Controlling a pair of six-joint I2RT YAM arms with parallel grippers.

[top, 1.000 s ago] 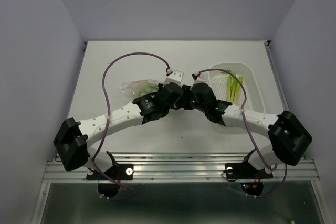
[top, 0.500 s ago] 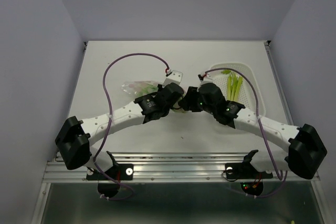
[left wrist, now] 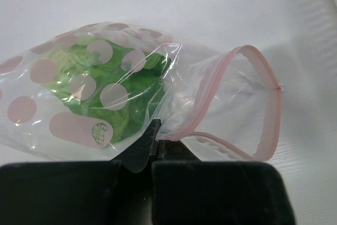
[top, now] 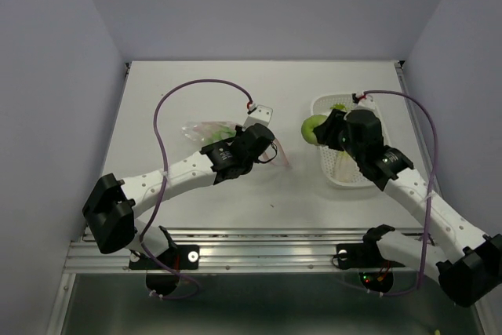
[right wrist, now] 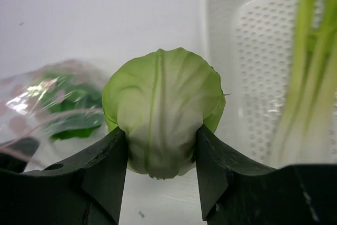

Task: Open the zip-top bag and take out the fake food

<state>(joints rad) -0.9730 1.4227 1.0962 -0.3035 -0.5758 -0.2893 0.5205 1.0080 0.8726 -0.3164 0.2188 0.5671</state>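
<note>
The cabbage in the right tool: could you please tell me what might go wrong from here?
1. The round cabbage is gripped only low on its sides by the right tool, near the tray's rim; it could slip and roll away before it is over the tray.
2. The left tool pinches just a thin fold of the bag by its zip; losing it might let the mouth collapse on the greens inside.

The bag (top: 205, 128) lies left of the tray (top: 376, 101); stalks (right wrist: 310, 77) in tray; cabbage (top: 312, 127) between them.
</note>
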